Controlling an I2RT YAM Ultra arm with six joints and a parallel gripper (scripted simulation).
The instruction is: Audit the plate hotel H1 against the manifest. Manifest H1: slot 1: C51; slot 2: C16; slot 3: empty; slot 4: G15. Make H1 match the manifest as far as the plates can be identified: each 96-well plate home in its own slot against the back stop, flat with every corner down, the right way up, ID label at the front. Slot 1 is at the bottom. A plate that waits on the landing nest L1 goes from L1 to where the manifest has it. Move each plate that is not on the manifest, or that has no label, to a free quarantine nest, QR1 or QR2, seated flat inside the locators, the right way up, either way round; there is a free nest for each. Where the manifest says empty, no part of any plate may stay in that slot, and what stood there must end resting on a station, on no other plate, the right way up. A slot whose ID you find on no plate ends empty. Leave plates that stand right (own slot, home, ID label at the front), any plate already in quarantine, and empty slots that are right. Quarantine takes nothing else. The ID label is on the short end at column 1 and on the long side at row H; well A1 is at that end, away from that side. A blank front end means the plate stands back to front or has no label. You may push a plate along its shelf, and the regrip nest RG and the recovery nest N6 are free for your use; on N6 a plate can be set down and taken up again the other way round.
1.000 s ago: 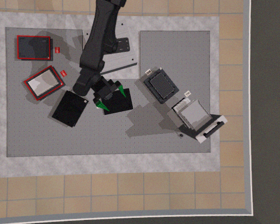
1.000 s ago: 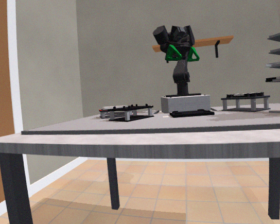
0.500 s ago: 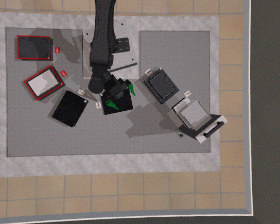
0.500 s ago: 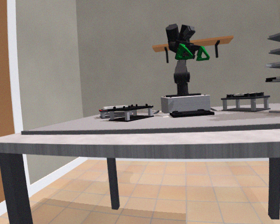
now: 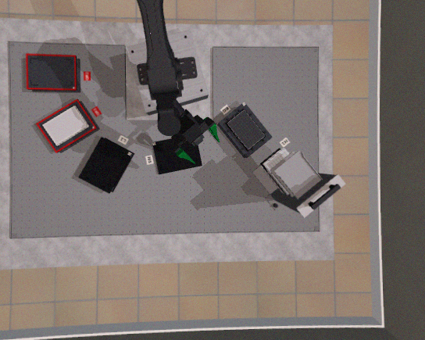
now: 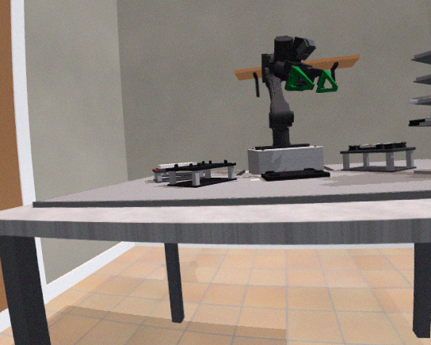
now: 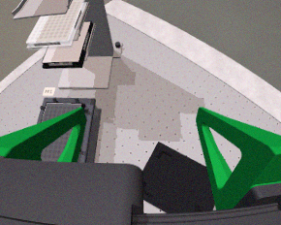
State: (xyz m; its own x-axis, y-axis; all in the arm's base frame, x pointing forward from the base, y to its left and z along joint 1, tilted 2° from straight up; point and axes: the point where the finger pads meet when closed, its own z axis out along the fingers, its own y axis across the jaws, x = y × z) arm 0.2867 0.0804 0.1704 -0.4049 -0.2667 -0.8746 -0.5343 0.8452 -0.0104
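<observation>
My gripper (image 5: 200, 143) is open and empty, high above the table, as the side view (image 6: 310, 81) shows. It hangs over the right part of a flat black nest (image 5: 177, 157), which also shows in the wrist view (image 7: 178, 178) between my green fingers. The plate hotel H1 (image 5: 294, 177) stands at the right. In the wrist view (image 7: 61, 26) a white welled plate (image 7: 57, 29) juts out of the front of one shelf. A raised nest (image 5: 245, 130) to the left of the hotel carries a dark grey plate. I cannot read any plate labels.
Two red-framed quarantine nests are at the left: the far one (image 5: 51, 72) is empty, the near one (image 5: 66, 126) holds a white plate. Another raised black nest (image 5: 106, 164) lies beside them. The arm's base block (image 6: 285, 159) stands at the back middle.
</observation>
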